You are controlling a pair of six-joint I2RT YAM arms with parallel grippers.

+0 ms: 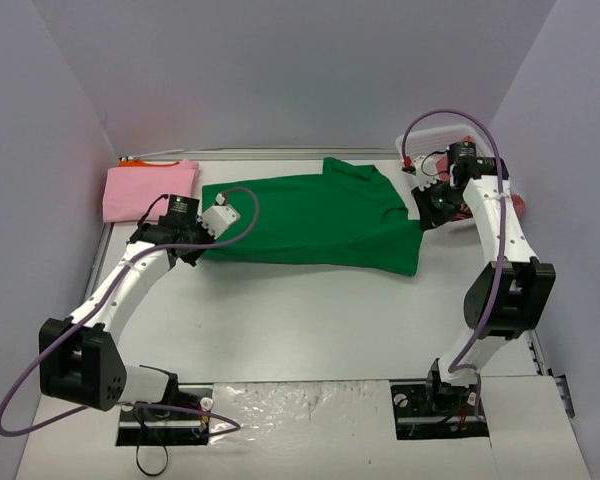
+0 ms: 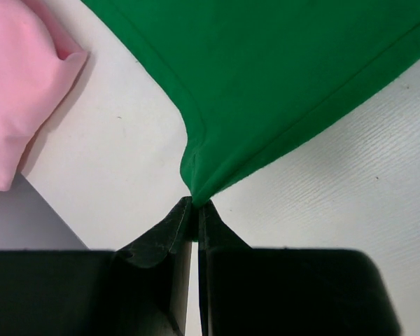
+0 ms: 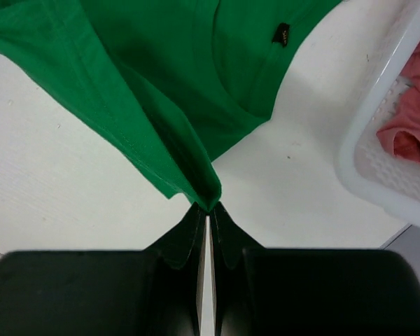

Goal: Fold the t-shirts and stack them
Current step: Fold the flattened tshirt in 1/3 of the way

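Top external: pink t-shirt (image 1: 145, 190), basket (image 1: 432, 141) flank green t-shirt (image 1: 320, 220).

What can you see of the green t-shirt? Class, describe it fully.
The green t-shirt is soft, plain bright-green cloth with stitched hems and a small dark label inside the neck. It lies spread, slightly rumpled, across the far half of the white table, collar at its right end. The left gripper pinches one edge in shut jaws; the right gripper pinches a fold near the collar.
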